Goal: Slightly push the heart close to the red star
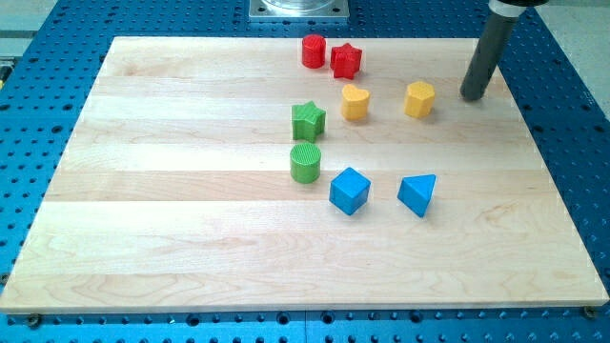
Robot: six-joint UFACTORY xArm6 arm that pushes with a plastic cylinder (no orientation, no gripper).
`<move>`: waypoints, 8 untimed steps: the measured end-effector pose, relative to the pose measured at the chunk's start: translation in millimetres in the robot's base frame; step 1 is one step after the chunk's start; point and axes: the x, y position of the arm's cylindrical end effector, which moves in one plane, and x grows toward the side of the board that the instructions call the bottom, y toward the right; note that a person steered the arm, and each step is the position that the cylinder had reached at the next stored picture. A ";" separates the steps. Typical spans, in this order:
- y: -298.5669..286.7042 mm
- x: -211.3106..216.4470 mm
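A yellow heart (355,102) lies on the wooden board, just below a red star (346,61) near the view's top centre, with a small gap between them. My tip (472,96) rests on the board at the view's upper right. It is well to the right of the heart and to the right of a yellow hexagon (419,99), touching neither.
A red cylinder (314,51) stands just left of the red star. A green star (308,120) and a green cylinder (305,163) lie left of the heart. A blue cube (349,191) and a blue triangle (418,194) lie lower down. The board's right edge (534,124) is near my tip.
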 end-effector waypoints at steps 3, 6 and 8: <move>-27.7 34.4; -137.0 72.8; -141.0 58.9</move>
